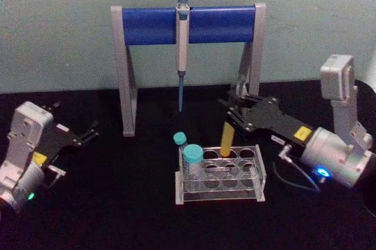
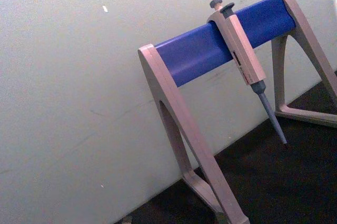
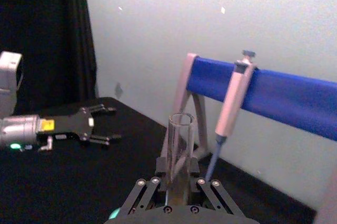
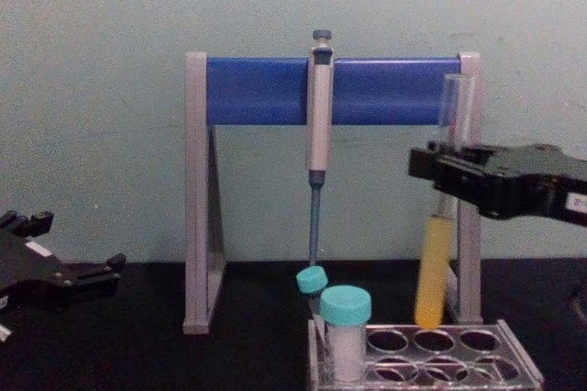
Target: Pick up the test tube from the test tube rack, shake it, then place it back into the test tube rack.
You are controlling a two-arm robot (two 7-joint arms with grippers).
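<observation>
My right gripper [image 1: 232, 112] is shut on the upper part of the test tube [image 1: 227, 138], a clear glass tube with yellow liquid in its lower part. The tube [image 4: 435, 267] hangs nearly upright, slightly tilted. Its round bottom is level with a back-row hole of the test tube rack [image 1: 220, 197], and I cannot tell whether it is inside the hole. In the right wrist view the open mouth of the tube [image 3: 180, 145] rises between the fingers [image 3: 176, 182]. My left gripper [image 1: 91, 132] rests open and empty at the far left, well away from the rack [image 4: 514, 354].
Two teal-capped white vials [image 1: 192, 156] [image 1: 180, 138] stand at the rack's left end. Behind the rack, a grey-blue pipette [image 1: 182, 44] hangs from the grey-and-blue stand [image 1: 153, 25]. Black tabletop lies on both sides of the rack.
</observation>
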